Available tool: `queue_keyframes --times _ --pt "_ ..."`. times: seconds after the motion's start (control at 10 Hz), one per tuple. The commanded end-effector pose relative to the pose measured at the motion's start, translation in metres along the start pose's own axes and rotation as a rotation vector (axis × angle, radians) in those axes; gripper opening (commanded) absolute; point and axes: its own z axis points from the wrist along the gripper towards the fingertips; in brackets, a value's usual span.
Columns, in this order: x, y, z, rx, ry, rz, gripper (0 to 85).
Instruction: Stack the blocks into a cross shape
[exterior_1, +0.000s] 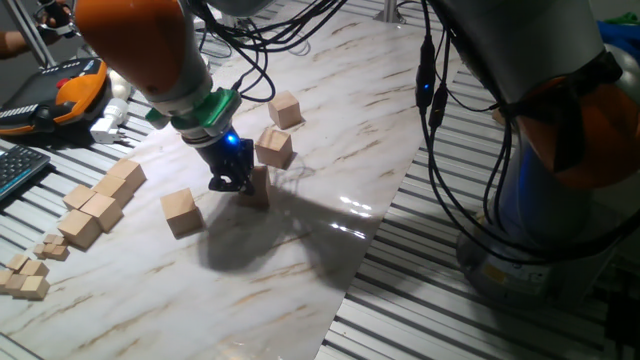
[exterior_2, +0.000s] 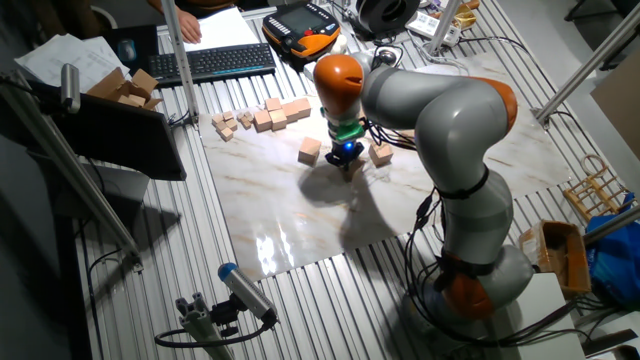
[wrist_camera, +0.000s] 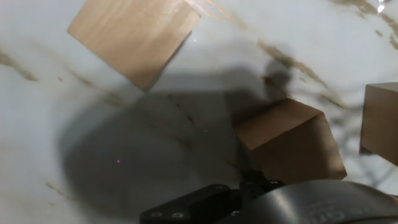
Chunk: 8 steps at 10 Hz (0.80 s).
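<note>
My gripper (exterior_1: 232, 183) is low over the marble board, right beside a tan block (exterior_1: 258, 187) that lies in its shadow. In the hand view this block (wrist_camera: 289, 146) sits just past the dark fingertip (wrist_camera: 249, 190). I cannot make out whether the jaws touch it or how wide they stand. Another block (exterior_1: 181, 212) rests to the left in front, one (exterior_1: 273, 147) just behind the gripper, and one (exterior_1: 285, 110) farther back. From the other side, the gripper (exterior_2: 347, 155) hangs between two blocks (exterior_2: 309, 151) (exterior_2: 381, 154).
A row of joined tan cubes (exterior_1: 100, 205) lies at the board's left edge, with small cubelets (exterior_1: 25, 275) nearer the front. A keyboard (exterior_1: 18, 172) and an orange pendant (exterior_1: 60, 95) lie beyond on the left. The robot's base (exterior_1: 560, 200) stands at the right.
</note>
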Motion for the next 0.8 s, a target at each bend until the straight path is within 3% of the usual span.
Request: queue_keyframes --times 0.0,0.4,0.7 --pt "-0.001 -0.003 0.000 0.002 -0.003 -0.004 0.0" --pt "-0.006 -0.026 0.001 0.005 -0.009 -0.035 0.0" --pt "-0.002 -0.037 0.004 0.016 -0.016 -0.041 0.0"
